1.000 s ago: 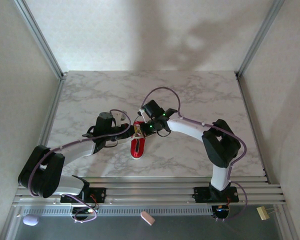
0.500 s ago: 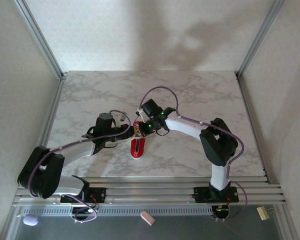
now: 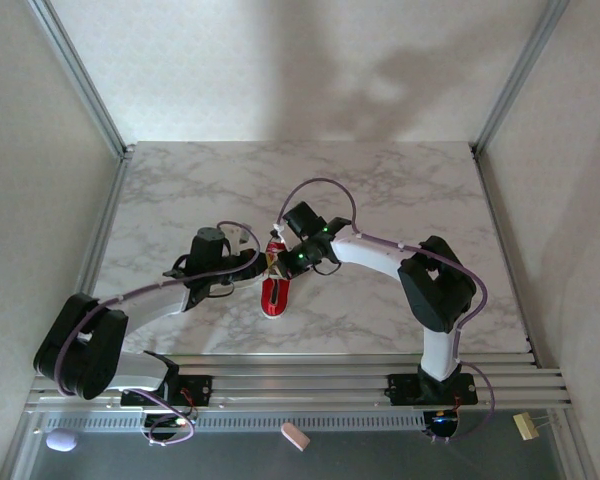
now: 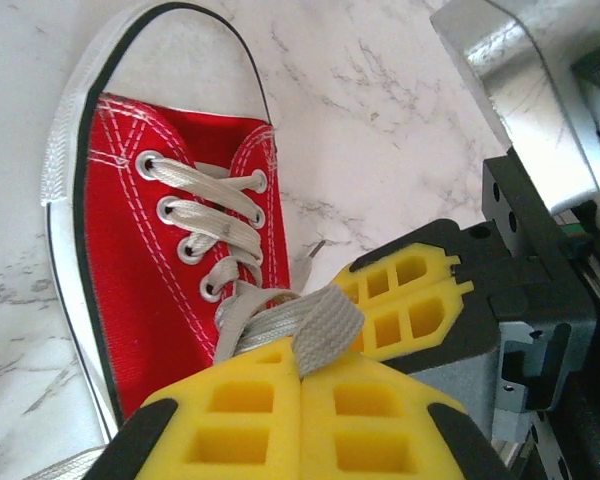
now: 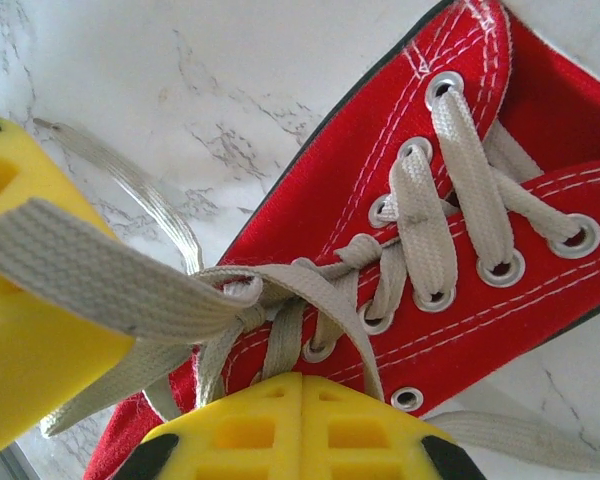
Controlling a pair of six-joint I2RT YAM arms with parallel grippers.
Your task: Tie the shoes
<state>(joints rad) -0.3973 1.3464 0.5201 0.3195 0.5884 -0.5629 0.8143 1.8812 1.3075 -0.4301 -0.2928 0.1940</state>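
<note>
sneaker (image 3: 272,292) sits mid-table (image 3: 410,190), a bit left of centre and nearer the front edge. long axis runs near-far in top view, slightly tilted. both grippers are over its far end, so the toe looks to point away from the arm bases. left wrist view agrees: white toe cap at the end away from the fingers, sole down

left gripper (image 4: 300,390): yellow pads pressed together, pinching a flat strand of the laces (image 4: 210,215) that comes up out of the seam

right gripper (image 5: 300,420): pads together too, a looped strand runs into the seam, reads as pinched

grippers sit just beside each other above the loose knot at the ankle-end eyelets
</note>
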